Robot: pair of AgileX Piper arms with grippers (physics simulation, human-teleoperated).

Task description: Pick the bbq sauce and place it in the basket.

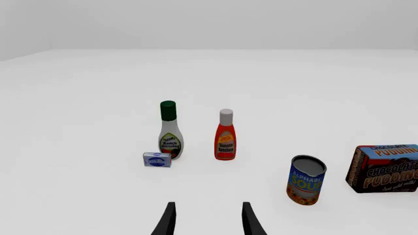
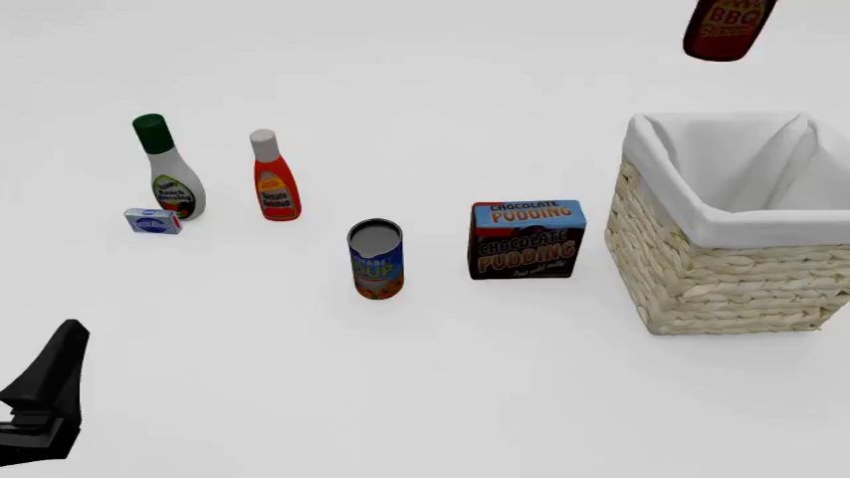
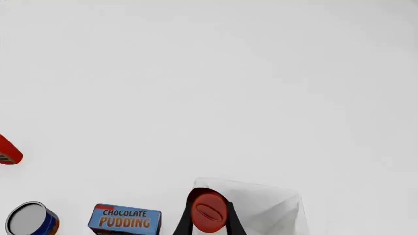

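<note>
The bbq sauce (image 2: 727, 28), a dark maroon bottle with an orange label, hangs in the air at the top right of the front view, above and behind the basket (image 2: 711, 269). In the right wrist view its red cap (image 3: 209, 213) sits between the dark fingers of my right gripper (image 3: 209, 218), which is shut on it, with the basket's white lining (image 3: 267, 205) below. The right gripper itself is outside the front view. My left gripper (image 1: 207, 223) is open and empty, low at the near left (image 2: 47, 398).
A ranch bottle (image 2: 170, 171), a ketchup bottle (image 2: 275, 179) and a small blue box (image 2: 153, 220) stand at the left. A soup can (image 2: 376, 259) and a chocolate pudding box (image 2: 527, 239) sit mid-table, left of the basket.
</note>
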